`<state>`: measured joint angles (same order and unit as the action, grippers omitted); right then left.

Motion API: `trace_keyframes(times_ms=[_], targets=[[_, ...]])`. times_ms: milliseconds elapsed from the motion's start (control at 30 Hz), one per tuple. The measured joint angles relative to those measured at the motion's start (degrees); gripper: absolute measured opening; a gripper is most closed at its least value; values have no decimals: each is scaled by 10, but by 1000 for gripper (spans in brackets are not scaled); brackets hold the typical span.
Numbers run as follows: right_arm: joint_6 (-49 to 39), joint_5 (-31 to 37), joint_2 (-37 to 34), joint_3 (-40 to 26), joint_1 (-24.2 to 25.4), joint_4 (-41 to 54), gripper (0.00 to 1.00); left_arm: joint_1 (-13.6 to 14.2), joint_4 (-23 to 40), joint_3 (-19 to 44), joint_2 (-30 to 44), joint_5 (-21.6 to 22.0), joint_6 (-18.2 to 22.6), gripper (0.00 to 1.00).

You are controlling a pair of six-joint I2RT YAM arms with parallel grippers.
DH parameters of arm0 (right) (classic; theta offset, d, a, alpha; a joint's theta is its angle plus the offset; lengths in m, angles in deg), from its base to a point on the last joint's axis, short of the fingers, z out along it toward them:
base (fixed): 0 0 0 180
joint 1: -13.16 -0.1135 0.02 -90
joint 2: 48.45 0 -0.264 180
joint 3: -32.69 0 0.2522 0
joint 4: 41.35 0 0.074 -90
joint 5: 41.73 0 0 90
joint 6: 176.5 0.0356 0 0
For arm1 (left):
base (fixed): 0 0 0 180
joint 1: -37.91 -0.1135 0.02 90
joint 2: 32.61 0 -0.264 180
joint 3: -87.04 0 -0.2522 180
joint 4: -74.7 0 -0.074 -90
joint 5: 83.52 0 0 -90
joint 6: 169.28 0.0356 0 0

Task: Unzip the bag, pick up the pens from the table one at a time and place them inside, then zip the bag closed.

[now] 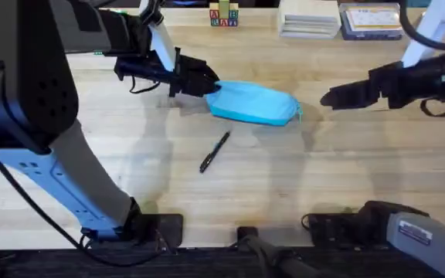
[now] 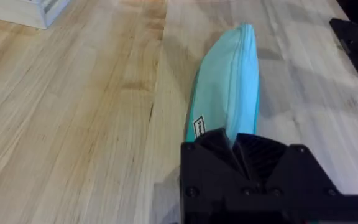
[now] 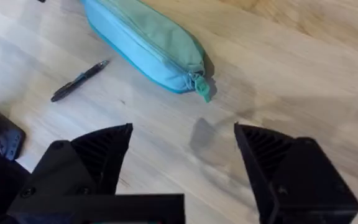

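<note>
The pen (image 1: pixel 215 151) is lying nearest the arm bases on the table (image 1: pixel 284 193), slanting from 7 o'clock to 1 o'clock, touching nothing; just beyond it the bag (image 1: pixel 253 103) is lying zipped, its long axis running 10 o'clock to 4 o'clock, its green zipper pull (image 3: pixel 202 87) hanging at the 3 o'clock end; the left gripper (image 1: pixel 209 83) is holding its 2 fingers closed on the bag's 9 o'clock end, pinching the fabric; the right gripper (image 1: pixel 332 97) is hovering apart from the bag at 3 o'clock, jaws standing wide, holding nothing; at 12 o'clock, letter blocks (image 1: pixel 224 14) are standing at the table's far edge.
</note>
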<state>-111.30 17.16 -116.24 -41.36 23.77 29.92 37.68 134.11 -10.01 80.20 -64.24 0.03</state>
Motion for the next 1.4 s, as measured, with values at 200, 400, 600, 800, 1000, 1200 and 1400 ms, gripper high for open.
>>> trace_keyframes(times_ms=[200,400,600,800,1000,1200,1400], targets=[[-58,-16,-16,0,5,9,998,0,0,0,0,0,0,43],[-106,-20,-50,-1,5,8,998,0,0,0,0,0,0,43],[-147,-41,-105,-1,5,8,997,0,0,0,0,0,0,43],[-182,-74,-155,-1,11,7,997,0,0,0,0,0,0,43],[-207,-87,-190,-1,23,-18,997,0,0,0,0,0,0,43],[-226,-91,-222,-3,28,-60,997,0,0,0,0,0,0,43],[-249,-92,-253,-4,28,-83,997,0,0,0,0,0,0,42]])
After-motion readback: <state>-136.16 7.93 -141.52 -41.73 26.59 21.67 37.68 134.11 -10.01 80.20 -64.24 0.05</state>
